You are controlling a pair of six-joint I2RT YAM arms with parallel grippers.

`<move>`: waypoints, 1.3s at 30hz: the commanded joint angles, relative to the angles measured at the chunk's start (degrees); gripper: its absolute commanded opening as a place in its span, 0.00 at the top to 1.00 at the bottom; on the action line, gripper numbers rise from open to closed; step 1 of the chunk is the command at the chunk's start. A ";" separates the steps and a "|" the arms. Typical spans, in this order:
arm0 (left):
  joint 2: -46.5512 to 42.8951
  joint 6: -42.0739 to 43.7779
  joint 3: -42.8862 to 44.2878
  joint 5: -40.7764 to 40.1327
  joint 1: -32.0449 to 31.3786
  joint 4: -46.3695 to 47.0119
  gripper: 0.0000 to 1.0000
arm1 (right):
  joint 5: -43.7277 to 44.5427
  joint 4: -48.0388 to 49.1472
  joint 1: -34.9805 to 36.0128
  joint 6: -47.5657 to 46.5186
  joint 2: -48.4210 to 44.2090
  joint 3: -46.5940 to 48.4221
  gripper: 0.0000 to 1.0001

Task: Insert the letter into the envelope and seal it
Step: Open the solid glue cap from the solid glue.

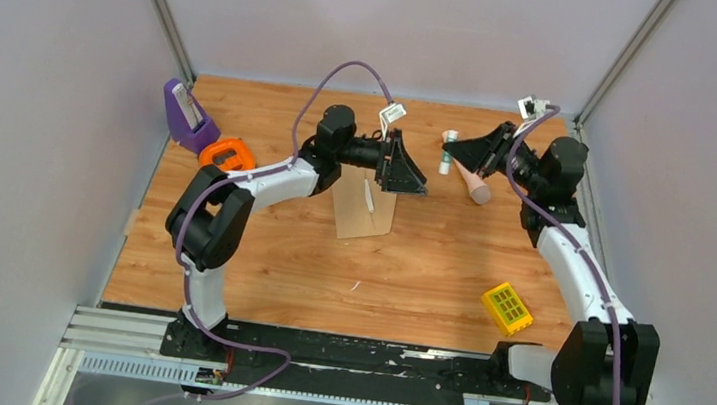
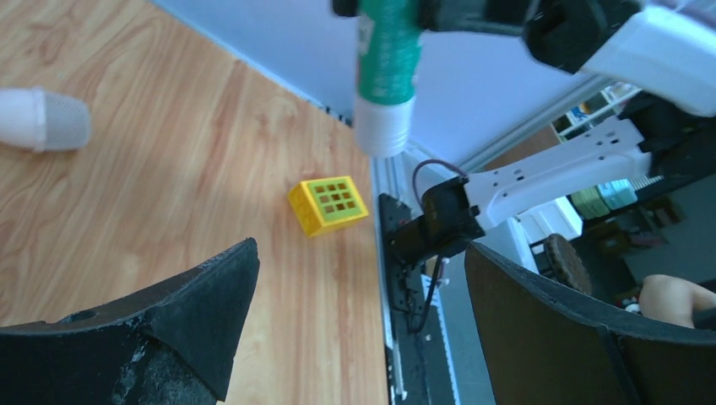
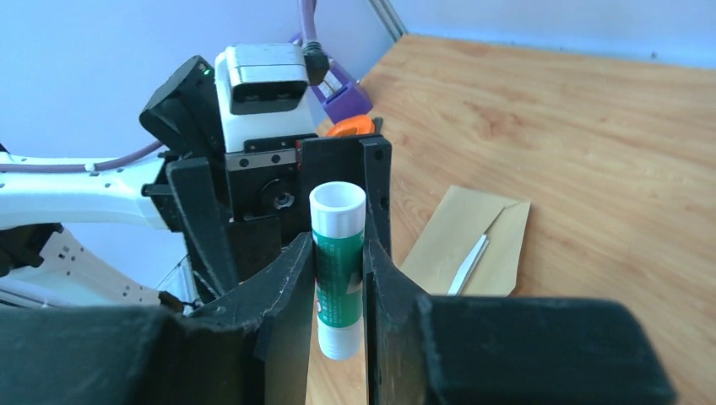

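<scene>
The tan envelope lies flat on the wooden table, below my left gripper; it also shows in the right wrist view. A thin pale strip lies along its flap fold. Whether that is the letter's edge I cannot tell; otherwise the letter is hidden. My right gripper is shut on a green and white glue stick, held above the table. The stick is to the right of my left gripper, which is wide open and holds nothing.
A pale cone-shaped object lies on the table under the right gripper. A yellow grid block sits near the right arm's base. A purple holder and an orange tape roll stand at the back left.
</scene>
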 commanded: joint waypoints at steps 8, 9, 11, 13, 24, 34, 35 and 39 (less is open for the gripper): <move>0.63 -18.26 0.56 4.18 -1.40 26.86 0.00 | 0.97 24.38 -0.21 8.45 0.14 -11.65 1.00; 0.35 -17.43 0.21 4.05 -1.48 26.65 0.00 | 0.89 25.65 -0.14 9.36 0.14 -12.11 1.00; 0.18 -15.66 -0.53 3.95 -1.49 24.94 0.00 | 0.20 26.76 -0.13 11.04 0.18 -12.02 1.00; 0.14 -13.46 -1.03 3.71 -1.49 22.44 0.00 | -0.15 27.19 -0.08 12.38 -0.14 -11.79 1.00; 1.62 -9.33 1.04 3.62 -2.05 16.43 0.00 | -1.11 30.14 0.64 17.05 -0.69 -11.78 1.00; -1.39 -6.48 1.06 4.31 -3.09 12.78 0.00 | -0.76 31.43 4.25 17.98 1.41 -11.29 1.00; -1.56 -6.62 1.03 4.50 -3.16 13.03 0.00 | -0.72 31.16 4.23 17.87 1.44 -11.11 1.00; 0.02 -9.64 2.00 5.08 -3.27 16.33 0.09 | -0.59 31.11 4.25 17.53 1.40 -11.38 1.00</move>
